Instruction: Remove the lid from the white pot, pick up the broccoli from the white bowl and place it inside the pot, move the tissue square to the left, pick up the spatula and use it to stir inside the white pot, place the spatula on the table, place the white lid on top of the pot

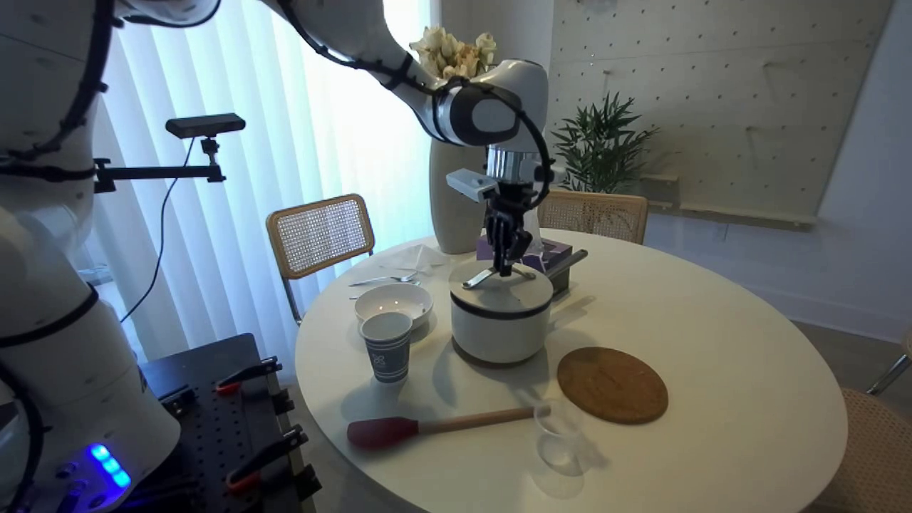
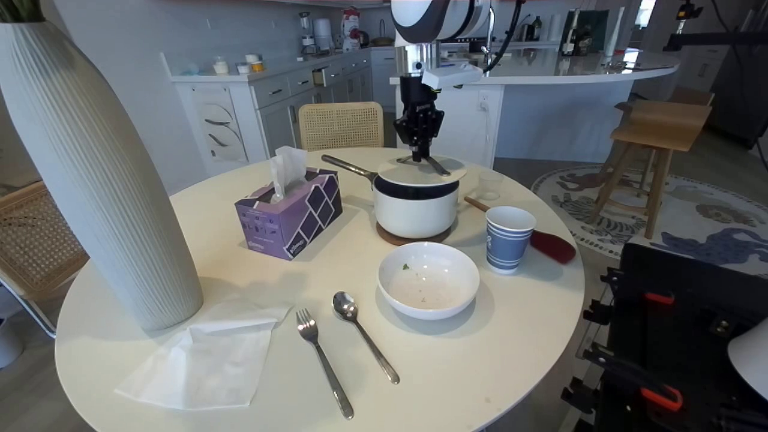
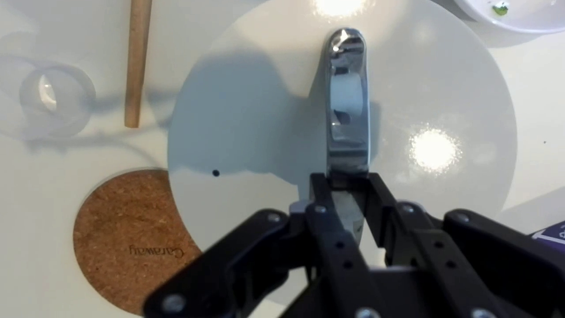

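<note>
My gripper [image 3: 346, 182] is shut on the metal handle [image 3: 347, 101] of the white lid [image 3: 446, 84]. The lid lies over the white pot [image 2: 414, 213], with a dark band showing beneath it; I cannot tell whether it rests fully on the rim. The gripper points down at the handle in both exterior views [image 1: 506, 267] [image 2: 421, 153]. The white bowl [image 2: 429, 300] holds only small green bits. Broccoli is out of view; the pot's inside is hidden. The spatula [image 1: 385, 432], red-headed with a wooden handle, lies on the table. A white tissue square [image 2: 210, 360] lies by the vase.
A purple tissue box [image 2: 288, 216] stands beside the pot. A paper cup [image 1: 388, 349] stands near the bowl, and a clear cup [image 1: 559, 438] by the spatula handle. A cork trivet [image 1: 613, 385], fork [image 2: 324, 363], spoon [image 2: 366, 339] and tall vase [image 2: 114, 180] are on the table.
</note>
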